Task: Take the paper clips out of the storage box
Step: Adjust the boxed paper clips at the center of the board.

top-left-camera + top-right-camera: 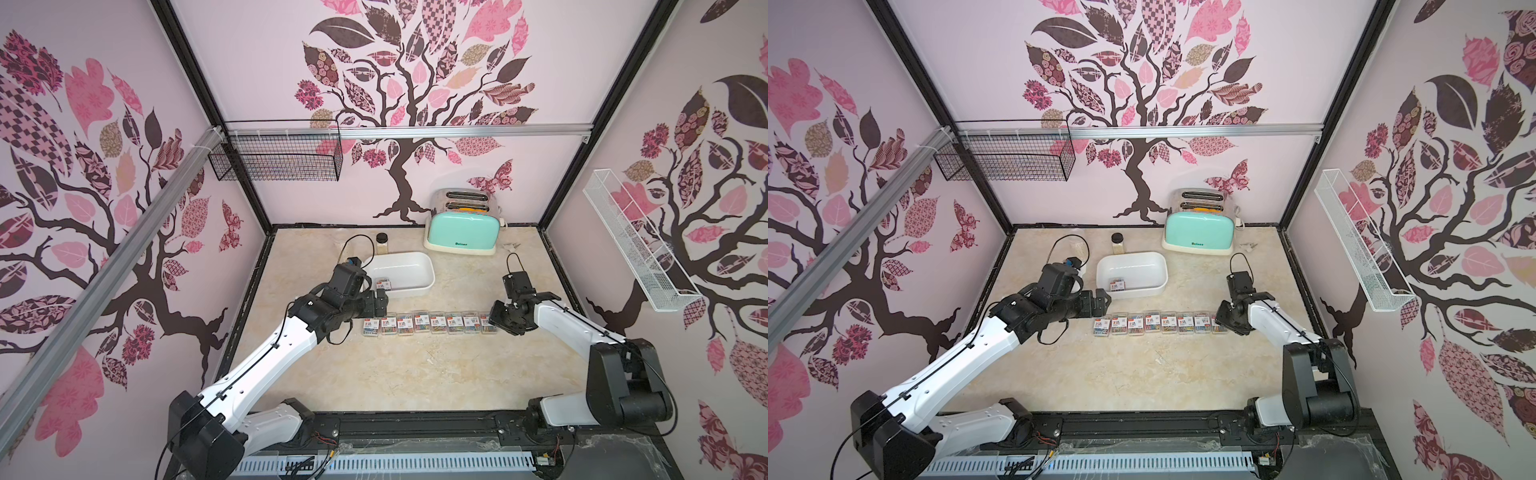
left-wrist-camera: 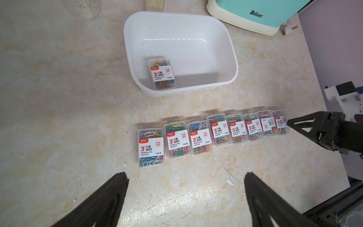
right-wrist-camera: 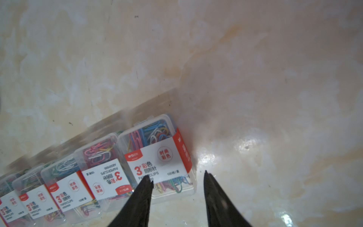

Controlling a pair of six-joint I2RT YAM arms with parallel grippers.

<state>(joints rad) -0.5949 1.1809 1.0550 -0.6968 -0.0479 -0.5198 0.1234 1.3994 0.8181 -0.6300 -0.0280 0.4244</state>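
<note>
The white storage box (image 1: 428,270) (image 2: 231,59) holds one case of paper clips (image 1: 384,284) (image 2: 162,74) near its front left corner. Several more cases lie in a row (image 1: 430,323) (image 2: 220,131) on the table in front of the box. My left gripper (image 2: 186,175) (image 1: 381,305) is wide open above bare table at the row's left end, holding nothing. My right gripper (image 3: 176,175) (image 1: 494,322) is open over the row's rightmost case (image 3: 157,149), which rests on the table. One finger is above its label and the other stands just outside its end.
A mint-green toaster (image 1: 463,230) stands at the back, its plug (image 2: 290,29) lying beside it. A dark-lidded jar (image 1: 382,243) and a clear container (image 1: 343,241) stand behind the box. A black wire basket (image 1: 278,158) and a white wire shelf (image 1: 640,245) hang on the walls.
</note>
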